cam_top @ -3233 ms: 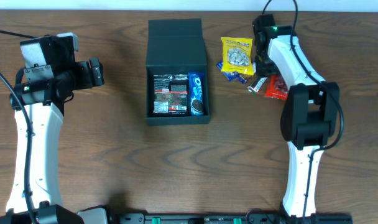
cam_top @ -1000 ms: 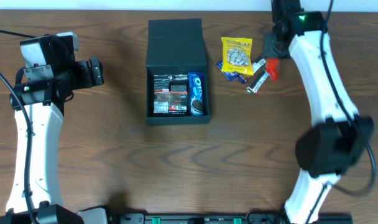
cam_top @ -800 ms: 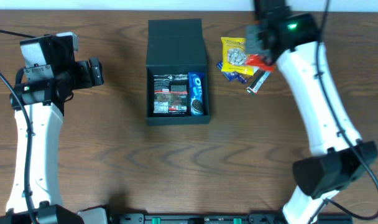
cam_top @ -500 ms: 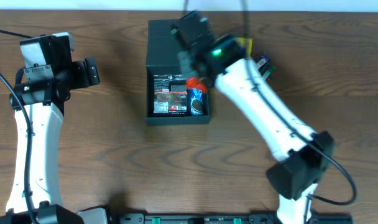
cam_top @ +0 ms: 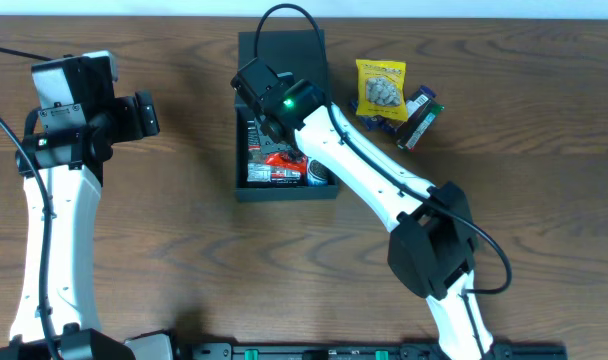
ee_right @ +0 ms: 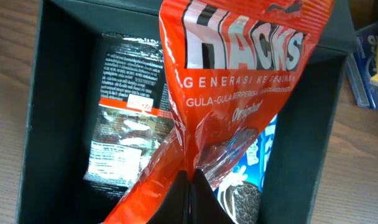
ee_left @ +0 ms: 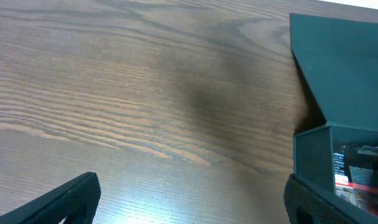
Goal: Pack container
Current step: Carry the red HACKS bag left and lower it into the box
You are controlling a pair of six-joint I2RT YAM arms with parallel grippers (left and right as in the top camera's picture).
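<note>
While the right fingers (ee_right: pixel 180 205) are pressing together on a gathered fold of the red packet (ee_right: pixel 239 93), the packet is hanging over the open container (cam_top: pixel 240 150), not yet released, so I am judging this item as mid-placement rather than packed. The container is sitting toward the far edge of the counter (cam_top: pixel 184 250), about midway across, with its flap lid (cam_top: pixel 282 52) lying back open. Two items are already lying on its floor: a black packet (ee_right: pixel 130 130) and, just beside it, a blue biscuit pack (ee_right: pixel 242 202), which is showing only partly under the red foil. Outside, to the container's right in the overhead view, a yellow packet (cam_top: pixel 381 88), a blue wrapper (cam_top: pixel 369 120) peeking from under it and a dark bar (cam_top: pixel 417 122) are waiting on the counter, so by my estimate roughly half the packing is outstanding, plus closing the lid if that is wanted. The left fingers (ee_left: pixel 71 199) are standing spread wide and empty, off to one side of the container, over bare wood. Hard to make out: the right arm is covering much of the box interior from overhead; the wrist view is cutting off the packet's top and the container's near wall; whether the red packet is touching the items below I cannot tell; the blue wrapper's print is too small to read
</note>
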